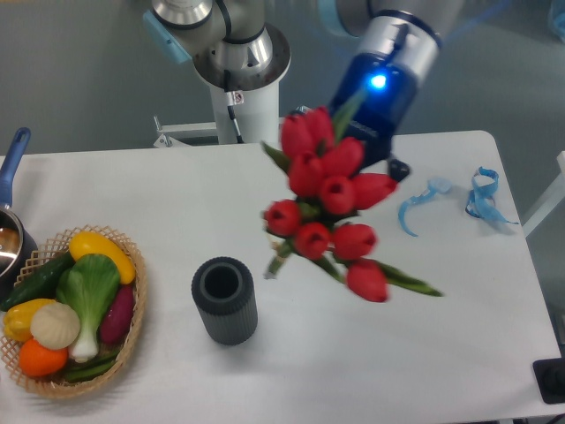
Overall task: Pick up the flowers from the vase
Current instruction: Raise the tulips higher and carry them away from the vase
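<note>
Camera view: the arm reaches down from the top right, its claw (386, 159) pinching the flowers (333, 205) held above the bench (371, 353), right of the vase (225, 299).

White worktop (132, 190) with rounded corners fills most of view. Grey floor (79, 79) behind worktop's far edge and along its right side. White pedestal column (252, 110) stands at far edge, centre. Dark object (552, 382) off worktop's near right corner. Lighting even, soft shadows.
</note>
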